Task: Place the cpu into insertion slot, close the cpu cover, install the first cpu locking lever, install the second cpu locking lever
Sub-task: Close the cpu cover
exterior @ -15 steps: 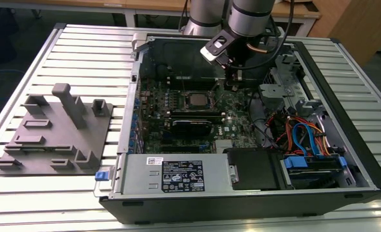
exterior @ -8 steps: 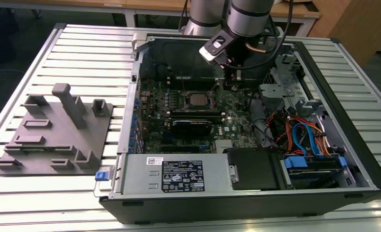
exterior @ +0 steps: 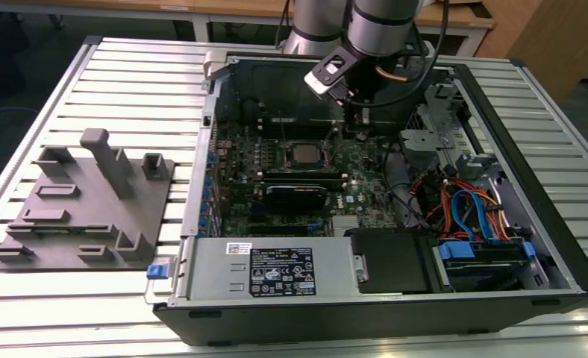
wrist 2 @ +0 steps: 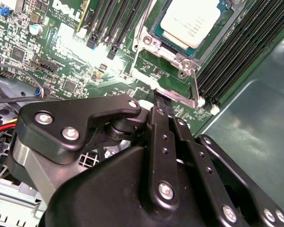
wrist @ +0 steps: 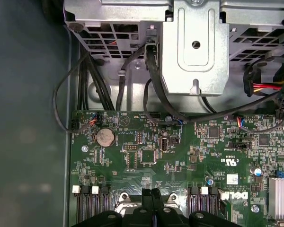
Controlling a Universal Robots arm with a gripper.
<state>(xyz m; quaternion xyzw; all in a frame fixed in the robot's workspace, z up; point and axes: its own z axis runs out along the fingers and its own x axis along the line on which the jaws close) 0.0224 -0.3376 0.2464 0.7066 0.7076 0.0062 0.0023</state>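
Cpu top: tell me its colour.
Pale silver-grey metal; the cpu shows best in the second wrist view.

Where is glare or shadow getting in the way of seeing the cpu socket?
Second wrist view: glare whitens the silver-grey square cpu, washing out its top. Exterior view: no hot spot on it. First wrist view: the green motherboard is evenly lit, the dark metal case wall beside it dim.
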